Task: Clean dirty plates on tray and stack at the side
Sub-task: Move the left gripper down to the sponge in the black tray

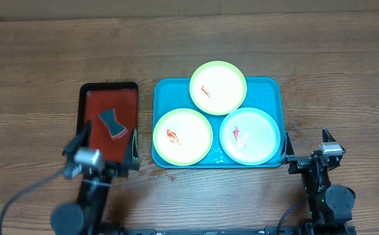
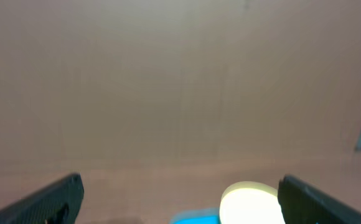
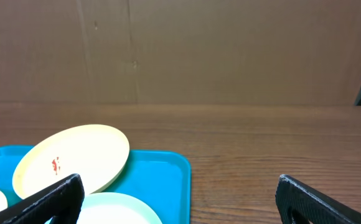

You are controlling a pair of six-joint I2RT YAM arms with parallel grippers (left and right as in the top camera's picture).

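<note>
the job looked unstarted. all three plates sat on the turquoise tray, none stacked at the side: a yellow-green one at the far edge, another at the near left and a pale mint one at the near right. each carried a red-orange smear. a dark sponge lay untouched on the small dark red tray just beside the turquoise one. the left gripper hung over the red tray's near edge, jaws spread wide and empty. the right gripper, near the turquoise tray's near right corner, was equally wide and held nothing. fetching the sponge, wiping and stacking all remained.
</note>
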